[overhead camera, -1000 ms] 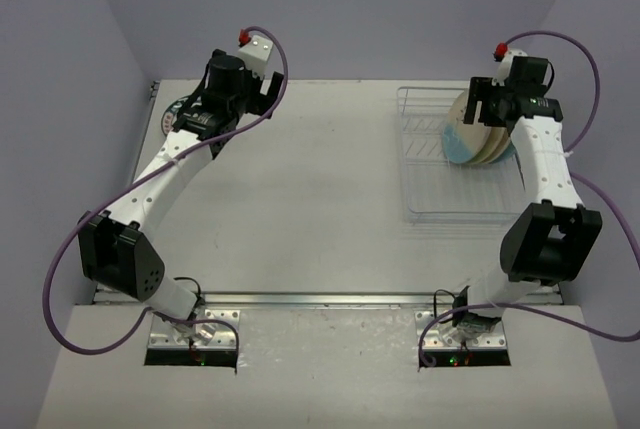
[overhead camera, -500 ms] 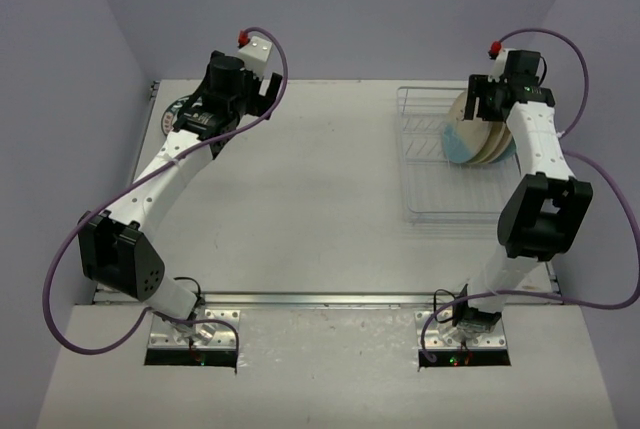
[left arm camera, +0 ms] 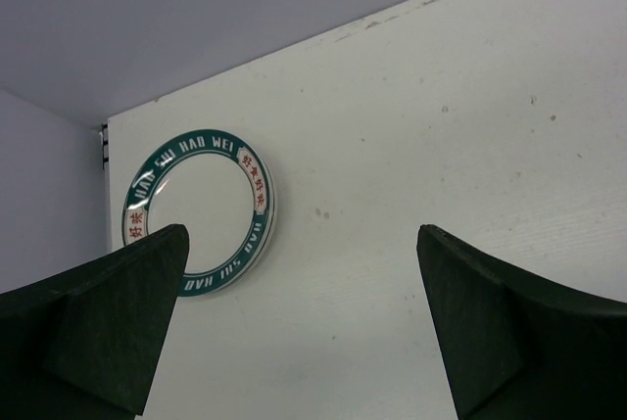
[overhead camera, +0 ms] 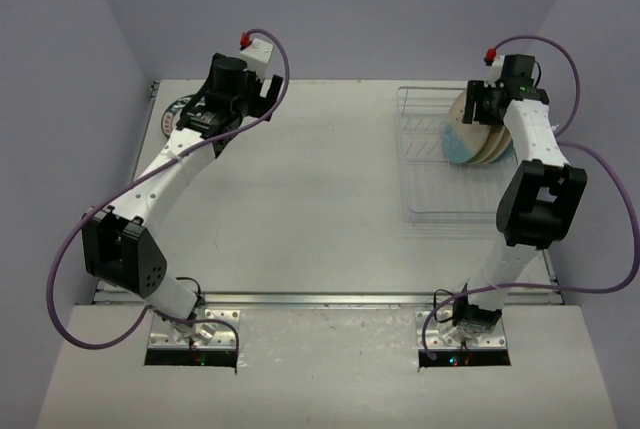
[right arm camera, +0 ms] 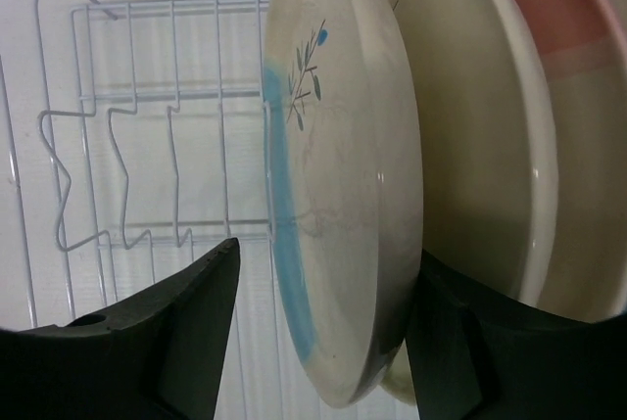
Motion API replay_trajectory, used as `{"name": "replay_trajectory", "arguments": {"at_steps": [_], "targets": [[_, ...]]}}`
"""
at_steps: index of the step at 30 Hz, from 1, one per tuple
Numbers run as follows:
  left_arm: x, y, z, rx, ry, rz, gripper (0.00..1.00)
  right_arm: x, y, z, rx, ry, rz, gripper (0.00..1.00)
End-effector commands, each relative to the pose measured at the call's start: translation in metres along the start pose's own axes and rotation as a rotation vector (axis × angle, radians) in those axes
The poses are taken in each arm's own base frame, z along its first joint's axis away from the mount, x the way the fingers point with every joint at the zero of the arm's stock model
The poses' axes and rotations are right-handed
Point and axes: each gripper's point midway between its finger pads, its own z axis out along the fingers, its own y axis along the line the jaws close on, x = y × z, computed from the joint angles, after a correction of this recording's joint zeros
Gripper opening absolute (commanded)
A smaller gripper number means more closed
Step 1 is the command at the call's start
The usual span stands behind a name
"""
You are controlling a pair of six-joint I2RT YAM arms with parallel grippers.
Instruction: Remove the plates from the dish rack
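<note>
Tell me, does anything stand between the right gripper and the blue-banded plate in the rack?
Nothing visible does. The right gripper straddles the blue-banded plate, one finger on its open side, the other in the gap before the cream plate.

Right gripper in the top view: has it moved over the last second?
Yes. The right gripper has shifted slightly left across the dish rack, away from the rack's right edge and further over the standing plates.

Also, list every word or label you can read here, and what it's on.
"HAO WEI": on the green-rimmed plate lying on the table.
Rest of that rim's lettering and its red characters: too small or hidden to read.
Racked plates and rack: no text.
</note>
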Motion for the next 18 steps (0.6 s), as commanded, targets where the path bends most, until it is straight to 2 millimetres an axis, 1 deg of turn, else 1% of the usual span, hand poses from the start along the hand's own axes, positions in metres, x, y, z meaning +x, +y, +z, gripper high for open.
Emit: {"name": "replay_trajectory", "arguments": {"at_steps": [1,2,3,5,9,11,12,13,15,17,18], "targets": [[-0.012,-0.001,-0.001,0.021,-0.024,-0.040,1.00,-0.024,0.025,0.005,-0.161,-0.067,0.036,0.59],[-0.011,-0.003,-0.001,0.031,-0.020,-0.045,1.00,-0.027,0.026,0.006,-0.174,-0.073,0.038,0.58],[-0.011,-0.005,-0.002,0.041,-0.019,-0.045,1.00,-0.025,0.028,0.008,-0.183,-0.068,0.039,0.57],[-0.008,-0.009,-0.003,0.062,-0.011,-0.054,1.00,-0.030,0.028,0.010,-0.183,-0.082,0.031,0.52],[-0.005,-0.012,-0.001,0.065,0.000,-0.069,1.00,-0.037,0.025,0.011,-0.172,-0.109,0.006,0.35],[-0.004,-0.013,-0.001,0.070,0.002,-0.075,1.00,-0.041,0.023,0.009,-0.165,-0.125,-0.005,0.23],[-0.005,-0.013,-0.001,0.074,-0.002,-0.076,1.00,-0.043,0.022,0.007,-0.160,-0.130,-0.006,0.22],[-0.006,-0.014,0.000,0.077,-0.002,-0.084,1.00,-0.047,0.022,0.005,-0.153,-0.142,-0.011,0.14],[-0.005,-0.016,0.001,0.082,0.001,-0.091,1.00,-0.055,0.017,-0.004,-0.124,-0.169,-0.020,0.07],[-0.006,-0.016,0.002,0.084,-0.001,-0.099,1.00,-0.064,0.014,-0.012,-0.116,-0.194,-0.033,0.02],[-0.005,-0.017,0.003,0.086,0.003,-0.098,1.00,-0.066,0.015,-0.014,-0.115,-0.201,-0.040,0.02]]}}
